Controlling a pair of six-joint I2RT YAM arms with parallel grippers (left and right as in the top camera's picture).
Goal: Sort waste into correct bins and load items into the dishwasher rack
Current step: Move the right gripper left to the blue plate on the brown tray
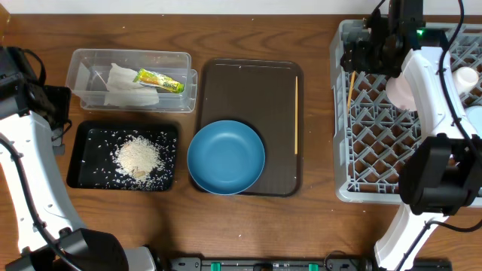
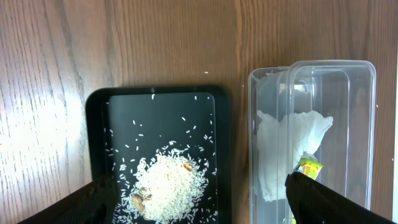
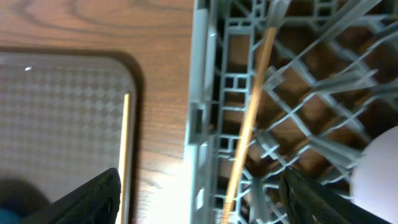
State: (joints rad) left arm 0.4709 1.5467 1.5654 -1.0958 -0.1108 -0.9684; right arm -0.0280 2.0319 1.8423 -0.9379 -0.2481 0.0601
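Here, rice point(image 1: 139, 156) sits in black tray point(image 1: 73, 162), napkin point(image 1: 120, 84) and wrapper point(image 1: 159, 80) in clear container point(image 1: 79, 64); both jaws released.

A wooden tabletop point(image 1: 263, 30) carries a clear rectangular plastic container point(image 1: 83, 64) at the far left, holding a crumpled white paper napkin point(image 1: 120, 89) and a yellow-green snack wrapper point(image 1: 159, 80). Just below it, a shallow black rectangular tray point(image 1: 75, 158) holds a heap of white rice-like crumbs point(image 1: 139, 156). In the middle, a larger brown serving tray point(image 1: 248, 90) bears a blue round plate point(image 1: 226, 156) at its near-left corner and a thin wooden chopstick point(image 1: 296, 114) along its right edge. At the right, a second chopstick point(image 1: 350, 86) lies in a large grey lattice rack point(image 1: 340, 113), under the white right arm point(image 1: 425, 83).
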